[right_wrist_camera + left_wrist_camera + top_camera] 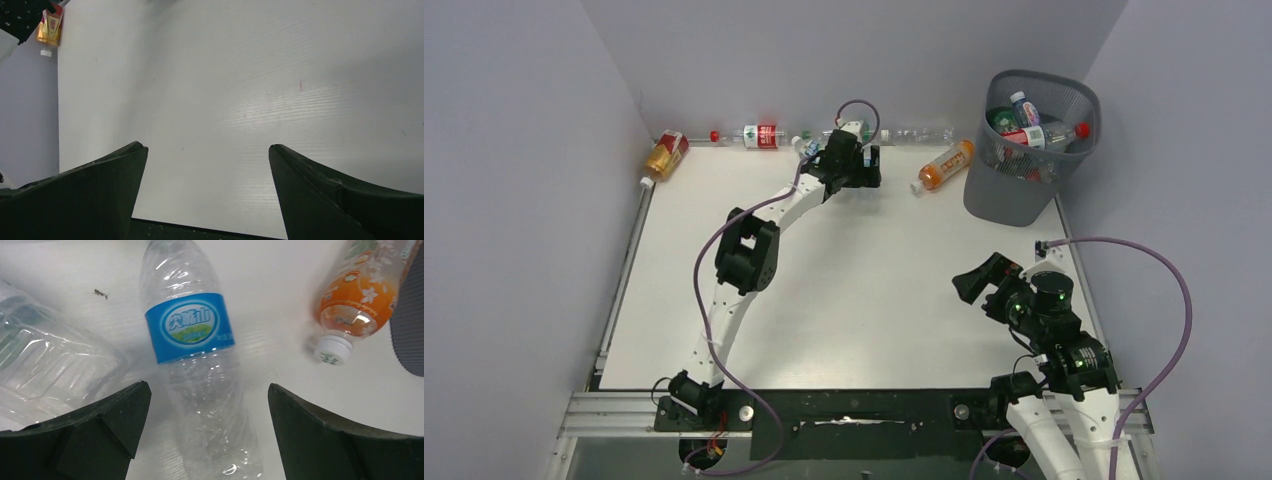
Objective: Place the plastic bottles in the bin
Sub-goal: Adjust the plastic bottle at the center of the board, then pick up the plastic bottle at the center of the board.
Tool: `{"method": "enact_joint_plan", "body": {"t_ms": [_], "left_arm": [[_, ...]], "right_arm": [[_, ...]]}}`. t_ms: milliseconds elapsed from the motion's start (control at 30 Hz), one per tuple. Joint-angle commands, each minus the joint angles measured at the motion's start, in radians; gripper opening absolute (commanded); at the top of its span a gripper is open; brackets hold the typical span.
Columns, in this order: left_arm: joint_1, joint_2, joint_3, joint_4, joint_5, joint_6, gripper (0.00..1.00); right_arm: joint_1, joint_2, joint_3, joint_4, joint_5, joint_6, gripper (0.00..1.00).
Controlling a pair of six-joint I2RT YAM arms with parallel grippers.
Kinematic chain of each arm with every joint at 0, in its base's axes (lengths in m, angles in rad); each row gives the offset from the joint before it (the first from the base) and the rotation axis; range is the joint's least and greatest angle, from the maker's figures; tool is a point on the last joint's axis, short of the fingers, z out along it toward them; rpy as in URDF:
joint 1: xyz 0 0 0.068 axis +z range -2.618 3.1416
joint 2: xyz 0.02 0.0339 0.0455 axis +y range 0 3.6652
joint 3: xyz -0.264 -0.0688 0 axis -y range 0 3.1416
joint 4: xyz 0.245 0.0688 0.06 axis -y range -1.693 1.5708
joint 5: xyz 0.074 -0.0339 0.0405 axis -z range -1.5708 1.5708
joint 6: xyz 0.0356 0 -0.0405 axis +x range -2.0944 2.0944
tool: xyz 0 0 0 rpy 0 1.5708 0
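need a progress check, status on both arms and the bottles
Left gripper open, blue-label bottle between its fingers, ungripped. Right gripper open, empty, over table. Bin holds several bottles. Crushed clear bottle crowds one finger.

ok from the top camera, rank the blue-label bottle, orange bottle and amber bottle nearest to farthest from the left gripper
1. blue-label bottle: between the fingers of the left gripper, per the wrist view
2. orange bottle: off to the right, by the bin
3. amber bottle: far-left back corner
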Motion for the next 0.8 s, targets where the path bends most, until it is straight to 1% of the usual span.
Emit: {"method": "enact_joint_plan", "body": {"t_ms": [0,333,467,533,633,733,767], "left_arm": [[0.000,0.013,0.087,0.018,-0.060,-0.079,0.89],[-0.017,0.064,0.050,0.019,-0.071,-0.108,0.88],[-0.027,0.064,0.030,0.025,-0.068,-0.108,0.85],[-0.031,0.060,0.013,0.025,-0.071,-0.109,0.81],[-0.033,0.045,-0.033,0.034,-0.067,-0.114,0.69],[-0.033,0.014,-0.101,0.061,-0.056,-0.117,0.62],[-0.031,-0.004,-0.128,0.072,-0.047,-0.118,0.56]], "right_arm": [[0.007,0.009,-0.001,0.058,-0.011,-0.007,0.98],[0.007,0.001,-0.003,0.059,-0.018,-0.020,0.98],[0.007,-0.008,-0.007,0.058,-0.020,-0.018,0.98],[0.007,-0.016,-0.013,0.058,-0.020,-0.013,0.98],[0.006,-0.030,-0.022,0.052,-0.021,-0.004,0.98],[0.006,-0.040,-0.024,0.049,-0.022,0.000,0.98],[0.007,-0.042,-0.025,0.049,-0.021,0.000,0.98]]}}
